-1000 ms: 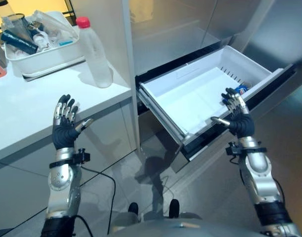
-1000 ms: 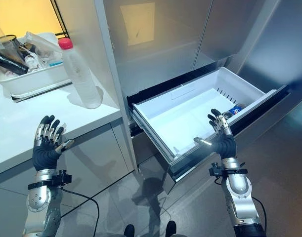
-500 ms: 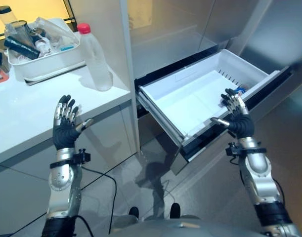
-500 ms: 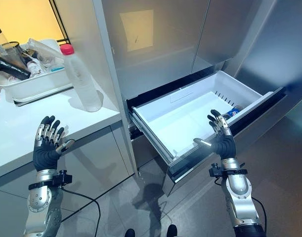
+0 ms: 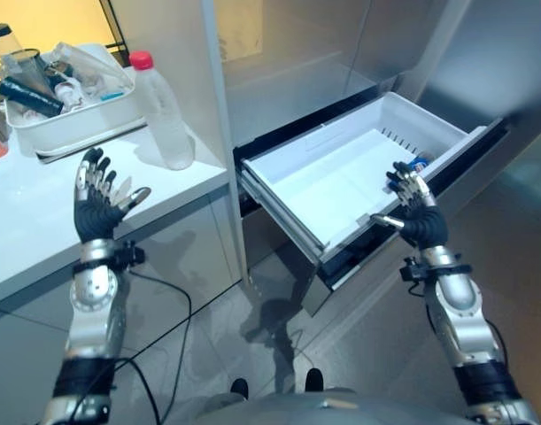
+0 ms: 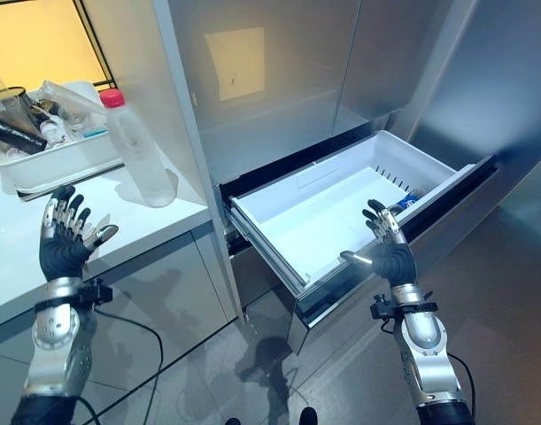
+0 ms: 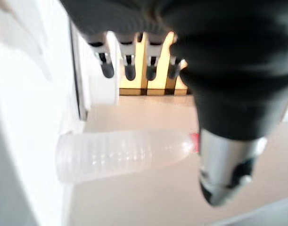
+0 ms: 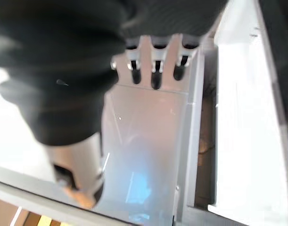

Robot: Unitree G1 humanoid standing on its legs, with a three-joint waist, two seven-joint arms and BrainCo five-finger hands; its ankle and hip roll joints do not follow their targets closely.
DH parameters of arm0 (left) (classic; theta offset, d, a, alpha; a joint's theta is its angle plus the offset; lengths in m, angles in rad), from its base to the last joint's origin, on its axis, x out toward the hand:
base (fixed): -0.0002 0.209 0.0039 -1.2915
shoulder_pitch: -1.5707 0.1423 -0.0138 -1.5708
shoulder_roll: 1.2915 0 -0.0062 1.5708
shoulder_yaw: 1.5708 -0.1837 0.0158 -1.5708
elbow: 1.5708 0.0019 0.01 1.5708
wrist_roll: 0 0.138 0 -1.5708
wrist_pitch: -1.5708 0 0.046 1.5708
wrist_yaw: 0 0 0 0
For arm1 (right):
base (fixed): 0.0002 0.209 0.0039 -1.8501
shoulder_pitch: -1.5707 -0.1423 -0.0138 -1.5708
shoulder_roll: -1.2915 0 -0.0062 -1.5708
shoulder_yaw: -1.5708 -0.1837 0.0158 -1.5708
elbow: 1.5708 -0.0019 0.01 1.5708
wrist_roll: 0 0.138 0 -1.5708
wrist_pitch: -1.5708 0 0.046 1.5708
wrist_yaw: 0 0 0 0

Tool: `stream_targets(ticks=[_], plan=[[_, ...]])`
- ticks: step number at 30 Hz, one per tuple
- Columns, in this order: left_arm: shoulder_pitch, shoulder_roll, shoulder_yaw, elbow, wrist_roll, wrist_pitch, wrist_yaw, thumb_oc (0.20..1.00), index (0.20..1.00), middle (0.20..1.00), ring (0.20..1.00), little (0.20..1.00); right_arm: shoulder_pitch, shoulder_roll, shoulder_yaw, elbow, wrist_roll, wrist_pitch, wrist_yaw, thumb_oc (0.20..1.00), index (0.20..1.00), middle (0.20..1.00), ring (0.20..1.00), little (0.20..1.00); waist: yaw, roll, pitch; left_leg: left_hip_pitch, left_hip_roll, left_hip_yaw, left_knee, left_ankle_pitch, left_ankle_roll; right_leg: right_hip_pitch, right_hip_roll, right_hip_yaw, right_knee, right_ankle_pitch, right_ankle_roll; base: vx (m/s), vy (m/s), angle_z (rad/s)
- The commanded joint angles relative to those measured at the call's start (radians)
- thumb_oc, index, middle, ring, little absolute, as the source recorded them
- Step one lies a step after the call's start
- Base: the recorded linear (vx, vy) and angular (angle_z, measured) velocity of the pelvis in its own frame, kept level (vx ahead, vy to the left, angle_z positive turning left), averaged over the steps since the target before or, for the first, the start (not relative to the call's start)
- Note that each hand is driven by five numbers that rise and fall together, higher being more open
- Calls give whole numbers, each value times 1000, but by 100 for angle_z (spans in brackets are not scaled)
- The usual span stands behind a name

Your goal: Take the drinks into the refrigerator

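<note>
Left eye view: the clear plastic bottle with a red cap [image 5: 161, 113] stands upright near the right edge of the white desk [image 5: 40, 212], just beside the white tray of bottles and jars [image 5: 62, 124] at the back. The left hand [image 5: 96, 205] is raised over the desk's front edge, short of the bottle, fingers spread open and holding nothing. The right hand [image 5: 414, 211] hovers at the front rim of the white pulled-out refrigerator drawer [image 5: 341, 173], fingers likewise straight and empty.

As I judge it, the drawer stands ready, and a small blue-labelled item [image 5: 419, 162] already lies at its far right end, though it is too small to tell what it is. The bottle is not yet grasped, so picking it up, carrying it across and laying it in the drawer remain.

The left wrist view shows the bottle [image 7: 125, 155] past the open fingers [image 7: 129, 68], apart from them, which confirms no contact. The right wrist view shows its own straight fingers [image 8: 155, 70] against the refrigerator's grey steel front.
</note>
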Motion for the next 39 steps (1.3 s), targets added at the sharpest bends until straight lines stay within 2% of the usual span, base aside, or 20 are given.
stream_targets(ticks=[1,12,15,21,29,34,39], plan=[[-147,71,13,101,-11,-28,19,1000,1000,1000,1000,1000,-86,-53,-5,-58,66,-25,30,1000,1000,1000,1000,1000,-23,11,27,22,11,-5,27,-86,18,25,7,21,139,-165,49,26,24,-26],[-252,147,-5,231,10,-15,58,1000,1000,1000,1000,1000,-59,-81,4,-140,87,-22,84,1000,1000,1000,1000,1000,-55,4,41,10,26,29,41,-95,10,-20,26,59,169,-177,53,30,12,-17],[-250,143,1,238,8,-14,63,1000,1000,1000,1000,1000,-50,-81,4,-161,92,-23,94,1000,1000,1000,1000,1000,-58,2,40,14,29,34,42,-100,10,-20,28,64,169,-178,52,31,-9,-10],[-194,80,30,215,-2,-15,63,1000,1000,1000,1000,1000,-22,-67,-25,-207,97,-33,104,1000,1000,1000,1000,1000,-63,-3,33,42,35,47,32,-108,12,-4,37,81,163,-182,47,26,-5,-6],[-180,55,34,222,23,-3,63,1000,1000,1000,1000,1000,1,-59,-34,-235,116,-31,131,1000,1000,1000,1000,1000,-69,-7,29,63,39,39,19,-111,12,14,37,73,164,-195,45,7,0,-3],[-189,66,16,233,59,15,50,1000,1000,1000,1000,1000,8,-61,-31,-247,132,-27,148,1000,1000,1000,1000,1000,-71,-8,22,71,38,42,19,-116,12,25,37,80,156,-194,41,0,0,0],[-258,110,-23,308,101,43,45,1000,1000,1000,1000,1000,16,-66,-25,-261,150,-18,166,1000,1000,1000,1000,1000,-83,-5,12,85,40,49,17,-120,11,37,40,87,144,-193,38,0,0,0]])
